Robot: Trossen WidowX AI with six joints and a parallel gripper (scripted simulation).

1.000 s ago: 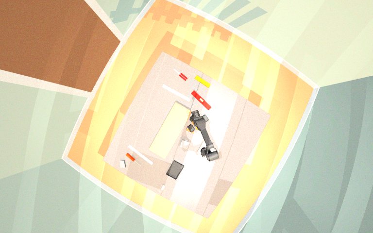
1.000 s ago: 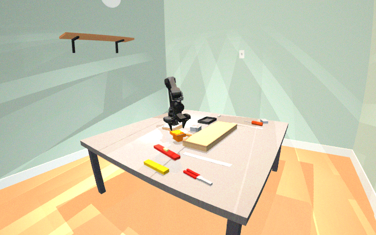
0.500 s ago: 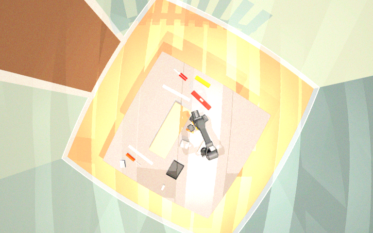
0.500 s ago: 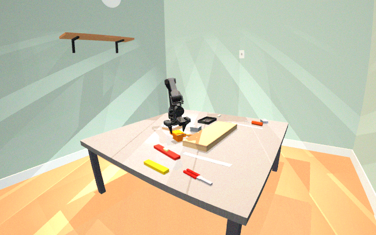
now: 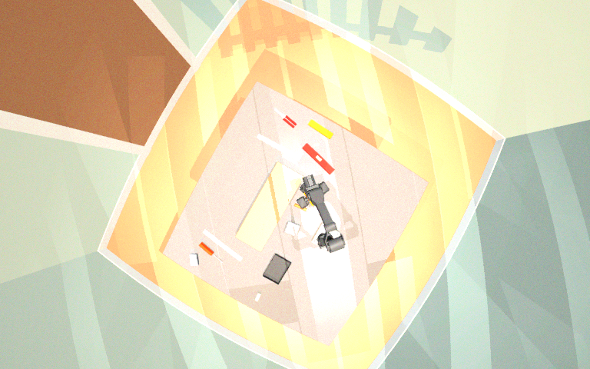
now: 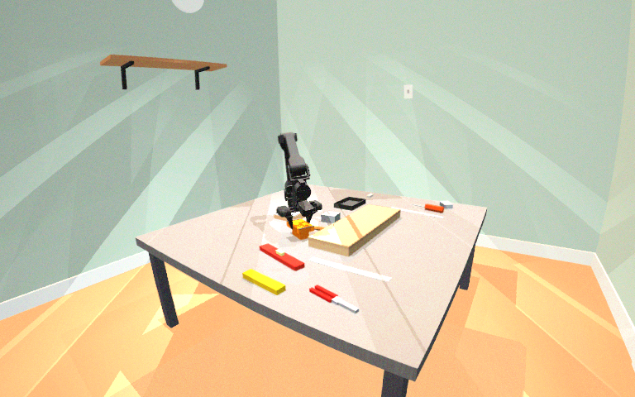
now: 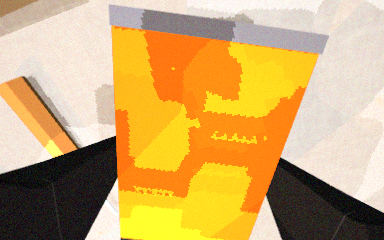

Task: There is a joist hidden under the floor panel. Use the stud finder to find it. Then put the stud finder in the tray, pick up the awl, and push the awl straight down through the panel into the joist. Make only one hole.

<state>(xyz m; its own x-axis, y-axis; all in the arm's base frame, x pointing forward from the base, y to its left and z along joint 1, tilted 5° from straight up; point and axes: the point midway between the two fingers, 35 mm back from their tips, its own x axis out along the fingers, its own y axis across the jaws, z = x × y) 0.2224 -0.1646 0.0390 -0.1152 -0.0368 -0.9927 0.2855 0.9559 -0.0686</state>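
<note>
The stud finder (image 6: pixel 302 230) (image 7: pixel 200 115) is orange and yellow with a grey edge and sits on the table beside the panel. My gripper (image 6: pixel 300 224) (image 7: pixel 195 151) is low over it, pointing down, with its fingers apart, one on each side. The fingertips are hidden behind the stud finder's sides, so contact cannot be seen. The awl (image 5: pixel 299 207) (image 7: pixel 37 115), with an orange handle, lies between the stud finder and the panel. The pale wooden floor panel (image 5: pixel 258 217) (image 6: pixel 362 227) lies flat. The black tray (image 5: pixel 276 268) (image 6: pixel 350 203) looks empty.
A grey block (image 5: pixel 292 228) (image 6: pixel 330 217) sits beside the panel near the arm. A red bar (image 5: pixel 318 158) (image 6: pixel 280 256), a yellow bar (image 5: pixel 320 129) (image 6: pixel 263 281) and a red-handled tool (image 5: pixel 290 121) (image 6: pixel 327 294) lie beyond the gripper. An orange-handled screwdriver (image 5: pixel 207 248) (image 6: pixel 434 208) lies near the table's edge, away from the panel.
</note>
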